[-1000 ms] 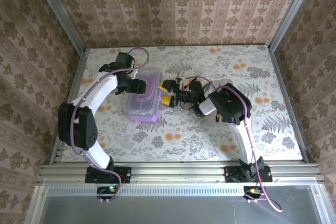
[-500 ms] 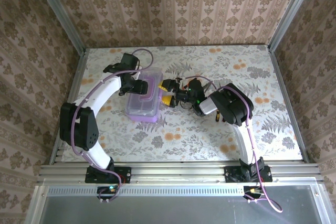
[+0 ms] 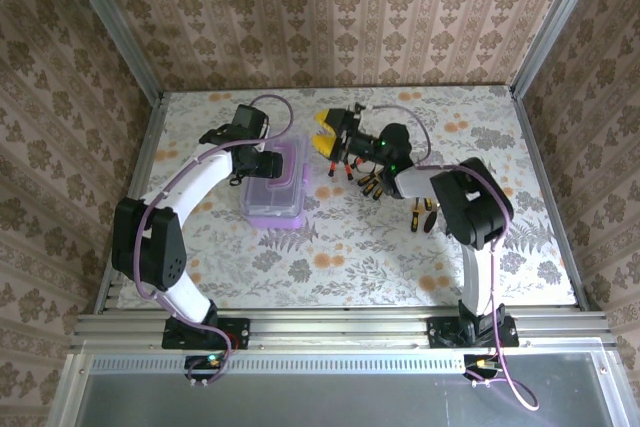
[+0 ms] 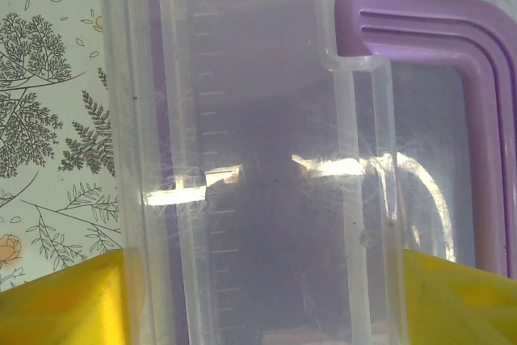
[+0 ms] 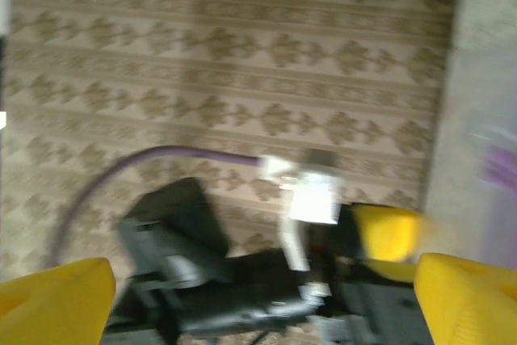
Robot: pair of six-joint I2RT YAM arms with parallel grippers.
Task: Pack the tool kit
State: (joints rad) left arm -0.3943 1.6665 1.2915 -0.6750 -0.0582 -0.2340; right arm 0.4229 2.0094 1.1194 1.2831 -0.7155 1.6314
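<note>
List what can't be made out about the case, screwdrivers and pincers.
- Inside the case: top view, left pincer partly covers it; left wrist, glare on clear lid.
- Its grip: left wrist, fingers cut off by bottom edge.
- Count of screwdrivers: top view, too small, right arm overlaps.
- Right wrist: motion blur beyond the open right pincer.

Floral table (image 3: pixel 350 247): lilac case (image 3: pixel 272 193), screwdrivers (image 3: pixel 372 185)

You have nothing legible here, no words, digits or brand marks. On the case (image 3: pixel 272 187), the clear lid (image 4: pixel 250 119) carries a row of small moulded ticks, with no readable figures beside them.
</note>
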